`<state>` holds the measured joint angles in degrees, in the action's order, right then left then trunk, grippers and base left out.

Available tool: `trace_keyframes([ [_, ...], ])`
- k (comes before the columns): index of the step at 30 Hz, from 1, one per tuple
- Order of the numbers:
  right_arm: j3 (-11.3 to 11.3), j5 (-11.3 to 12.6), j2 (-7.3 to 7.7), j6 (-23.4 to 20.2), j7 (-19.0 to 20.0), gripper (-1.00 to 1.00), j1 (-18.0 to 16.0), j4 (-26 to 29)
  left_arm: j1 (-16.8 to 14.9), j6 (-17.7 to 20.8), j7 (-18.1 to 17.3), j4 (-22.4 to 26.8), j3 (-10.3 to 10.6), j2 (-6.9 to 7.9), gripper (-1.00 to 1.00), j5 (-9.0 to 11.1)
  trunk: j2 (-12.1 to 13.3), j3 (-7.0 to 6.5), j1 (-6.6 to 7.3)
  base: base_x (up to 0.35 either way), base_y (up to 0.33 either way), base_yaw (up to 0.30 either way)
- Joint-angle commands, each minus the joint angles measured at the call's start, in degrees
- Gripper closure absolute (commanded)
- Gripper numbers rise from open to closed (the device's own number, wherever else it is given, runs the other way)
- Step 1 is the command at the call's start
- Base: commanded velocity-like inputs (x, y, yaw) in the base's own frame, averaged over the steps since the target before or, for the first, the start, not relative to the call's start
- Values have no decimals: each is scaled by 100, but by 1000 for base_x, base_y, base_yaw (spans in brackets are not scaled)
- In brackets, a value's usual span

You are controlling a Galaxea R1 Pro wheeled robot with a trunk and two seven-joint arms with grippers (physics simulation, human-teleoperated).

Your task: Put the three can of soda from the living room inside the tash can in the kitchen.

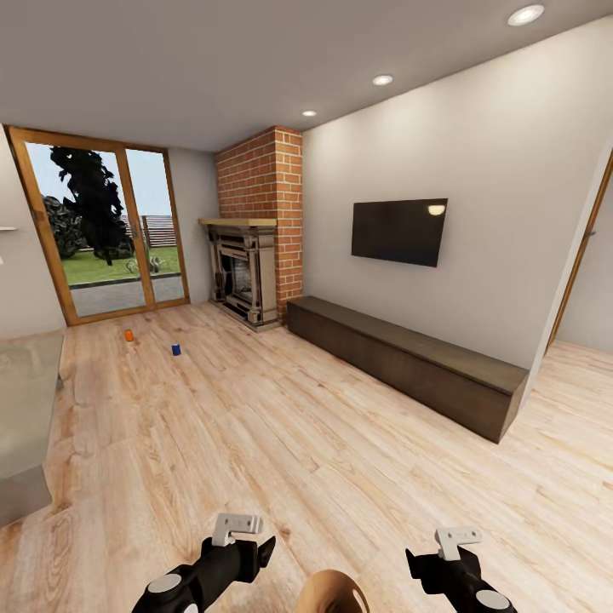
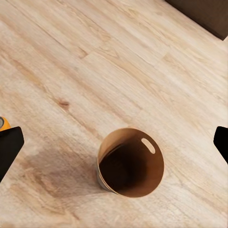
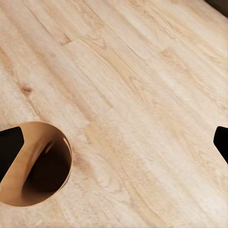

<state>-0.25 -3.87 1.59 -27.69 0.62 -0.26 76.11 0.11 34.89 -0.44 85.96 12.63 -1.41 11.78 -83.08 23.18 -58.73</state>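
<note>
Brown tash can [image 2: 131,162] stands on the plank floor [image 1: 323,443] below our arms. Orange can [image 1: 128,335] and blue can [image 1: 176,349] stand apart near the glass doors [image 1: 106,226]; labels unreadable. Left fingers [image 2: 9,147] and right fingers [image 3: 8,145] spread wide, empty.

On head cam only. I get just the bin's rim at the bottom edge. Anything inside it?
Observer: The left wrist view looks down into the trash can. It's dark inside and looks empty.
Operator: Grippers holding anything?
Observer: No. The wrist views show the left gripper and right gripper open, fingers wide apart.
Operator: I see an orange can and a blue can far off. Third one?
Observer: The left wrist view has something orange at its edge, too cropped to identify.
</note>
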Motion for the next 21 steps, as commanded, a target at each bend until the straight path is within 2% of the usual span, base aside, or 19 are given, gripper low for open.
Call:
trace_keyframes([
  [1,0,0,3,0,0,-100,2,2,1,0,2,0,-2,0,-100,0,0,0,0,0,0,0],
  [6,-8,0,6,0,0,-100,3,6,-2,182,37,18,-13,-18,-100,5,0,0,0,0,0,0],
  [7,-9,0,8,0,-1,-100,5,8,0,354,85,28,-7,-23,-100,6,0,0,0,0,0,0],
  [14,-10,0,7,0,-6,-100,3,9,-2,490,128,35,2,-26,-100,9,0,0,0,0,0,0],
  [21,-10,0,8,0,-8,-100,2,9,-2,493,128,35,7,-20,-100,9,-281,126,-154,0,0,0],
])
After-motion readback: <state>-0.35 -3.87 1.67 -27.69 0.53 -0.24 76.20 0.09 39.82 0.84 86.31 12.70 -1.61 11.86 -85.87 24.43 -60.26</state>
